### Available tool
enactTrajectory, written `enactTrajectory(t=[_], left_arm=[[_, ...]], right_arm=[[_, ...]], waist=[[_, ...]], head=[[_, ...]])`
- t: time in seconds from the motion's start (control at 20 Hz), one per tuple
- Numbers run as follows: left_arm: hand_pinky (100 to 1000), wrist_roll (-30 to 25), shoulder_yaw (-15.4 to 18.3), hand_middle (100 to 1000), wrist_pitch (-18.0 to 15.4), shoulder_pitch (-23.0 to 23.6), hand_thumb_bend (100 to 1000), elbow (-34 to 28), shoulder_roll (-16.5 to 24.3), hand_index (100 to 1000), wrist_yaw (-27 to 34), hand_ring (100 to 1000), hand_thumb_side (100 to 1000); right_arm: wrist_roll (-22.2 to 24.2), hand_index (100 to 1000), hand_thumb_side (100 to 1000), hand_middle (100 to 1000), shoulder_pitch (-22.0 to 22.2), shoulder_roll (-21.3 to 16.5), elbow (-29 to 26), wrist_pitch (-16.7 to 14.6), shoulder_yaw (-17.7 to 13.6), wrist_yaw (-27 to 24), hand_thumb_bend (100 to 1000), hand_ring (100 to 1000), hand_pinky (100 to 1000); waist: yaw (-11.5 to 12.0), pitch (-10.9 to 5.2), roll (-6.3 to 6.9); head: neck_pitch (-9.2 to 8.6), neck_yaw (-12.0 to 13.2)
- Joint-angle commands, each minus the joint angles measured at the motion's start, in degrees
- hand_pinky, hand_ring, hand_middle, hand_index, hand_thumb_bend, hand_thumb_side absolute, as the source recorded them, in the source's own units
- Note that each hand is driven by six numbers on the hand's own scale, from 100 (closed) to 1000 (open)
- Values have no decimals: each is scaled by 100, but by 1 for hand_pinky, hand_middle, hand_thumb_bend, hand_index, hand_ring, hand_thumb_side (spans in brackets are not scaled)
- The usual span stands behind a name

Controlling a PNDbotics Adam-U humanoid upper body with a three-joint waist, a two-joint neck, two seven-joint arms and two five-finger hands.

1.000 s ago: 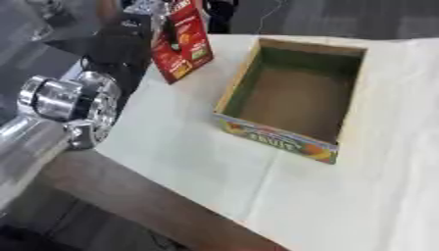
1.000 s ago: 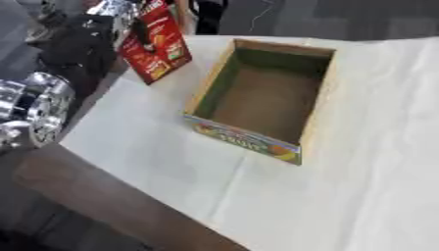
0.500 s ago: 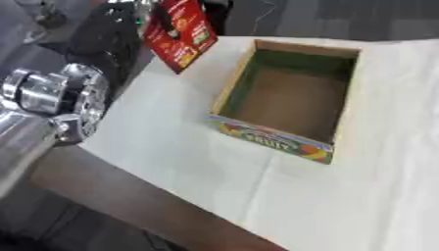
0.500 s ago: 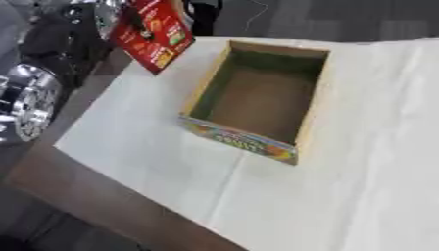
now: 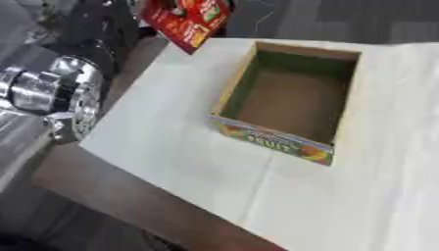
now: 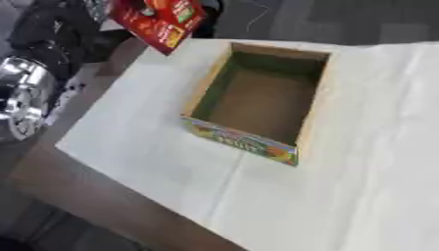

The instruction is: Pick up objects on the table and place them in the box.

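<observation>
The left hand [image 5: 171, 6] is carrying a red printed packet [image 6: 157, 19] above the table's far left edge, apparently pinching its top, though the fingers are largely cropped. The cardboard box [image 5: 291, 100] is sitting empty on the white cloth [image 5: 171, 147]; no placement is completed.

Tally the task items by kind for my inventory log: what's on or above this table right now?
Red snack packet: 1, held up beyond the table's far left corner
Open cardboard box: 1, with nothing inside
Total: 2
</observation>
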Motion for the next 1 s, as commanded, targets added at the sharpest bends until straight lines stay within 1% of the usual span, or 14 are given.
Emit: enactTrajectory(t=[0.05,0.2,0.35,0.45,0.65,1.0], left_arm=[[100,-93,-44,100,-244,-22,100,-494,340,140,303,100,168],[100,-257,-146,100,-535,53,100,-800,318,141,725,100,183],[100,-408,-316,100,-882,89,100,-1147,234,141,1140,100,172],[100,-480,-428,100,-1042,102,100,-1377,159,141,1333,100,169],[100,-613,-582,100,-1219,83,100,-1717,15,141,1627,100,175],[100,-813,-702,100,-1343,42,100,-1996,-309,148,2251,100,198]], right_arm=[[-29,743,1000,608,41,-84,19,-23,12,-2,100,508,393],[-57,743,1000,608,14,-68,19,-67,15,4,100,509,394],[-77,743,1000,608,-13,-56,19,-110,18,19,100,510,394],[-87,743,1000,608,-28,-53,19,-127,19,33,100,510,394],[-100,743,1000,608,-50,-53,19,-148,20,58,100,510,394],[-94,743,1000,608,-103,-57,19,-175,27,138,100,512,395]], waist=[[18,-84,-68],[9,-89,-97],[5,-95,-125],[2,-98,-135],[-19,-103,-145],[-110,-107,-138]], head=[[-2,-34],[-2,-46],[-2,-43],[-2,-39],[-2,-58],[-2,-121]])
